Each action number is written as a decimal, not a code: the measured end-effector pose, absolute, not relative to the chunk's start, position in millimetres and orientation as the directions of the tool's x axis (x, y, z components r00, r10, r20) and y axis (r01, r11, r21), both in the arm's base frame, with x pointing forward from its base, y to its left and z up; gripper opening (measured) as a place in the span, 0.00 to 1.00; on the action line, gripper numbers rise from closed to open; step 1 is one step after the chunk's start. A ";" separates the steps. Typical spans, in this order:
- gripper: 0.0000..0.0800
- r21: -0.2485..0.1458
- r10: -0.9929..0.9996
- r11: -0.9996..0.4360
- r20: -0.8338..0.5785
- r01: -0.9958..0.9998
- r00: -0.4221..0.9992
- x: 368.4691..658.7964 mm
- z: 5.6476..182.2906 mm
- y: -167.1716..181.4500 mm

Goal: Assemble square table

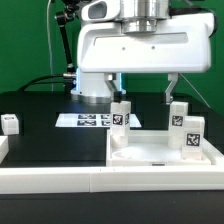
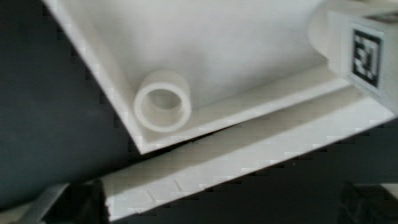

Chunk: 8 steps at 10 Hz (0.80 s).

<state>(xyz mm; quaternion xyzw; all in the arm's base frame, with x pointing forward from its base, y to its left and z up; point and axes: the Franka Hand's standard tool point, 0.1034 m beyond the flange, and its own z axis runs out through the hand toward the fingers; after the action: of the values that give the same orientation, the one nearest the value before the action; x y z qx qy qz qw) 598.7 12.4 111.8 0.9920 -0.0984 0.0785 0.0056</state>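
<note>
My two-finger gripper (image 1: pixel 143 92) hangs spread wide, holding nothing, right above the white plastic square tray-like tabletop (image 1: pixel 150 153), small white tagged legs (image 1: pixel 188 134) standing in its corners

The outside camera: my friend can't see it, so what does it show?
A white robot arm hangs over a white square tabletop on a black table. Three small tagged legs stand in the corners of the tabletop, and a fourth sits far off at the exterior view's left.

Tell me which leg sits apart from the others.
The leg at the exterior view's far left, alone on the black table; the other three stand in the corners of the tabletop on the right.
</note>
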 end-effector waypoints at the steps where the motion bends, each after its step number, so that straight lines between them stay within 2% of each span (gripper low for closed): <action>1: 0.81 0.035 -0.006 -0.999 0.156 -0.012 0.988 595.4 110.7 -1.5; 2: 0.81 0.057 0.122 -0.992 0.144 0.115 0.982 594.5 110.4 -19.7; 3: 0.81 0.062 0.191 -0.981 0.127 0.185 0.973 593.0 109.7 -29.1; 6: 0.81 0.105 0.367 -0.928 0.101 0.357 0.925 593.3 109.8 -33.7; 8: 0.81 0.118 0.450 -0.890 0.087 0.440 0.889 590.5 110.8 -43.8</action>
<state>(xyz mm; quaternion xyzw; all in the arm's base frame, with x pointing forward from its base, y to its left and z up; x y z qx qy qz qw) 590.5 -43.8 110.8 0.9706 0.2292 0.0560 0.0475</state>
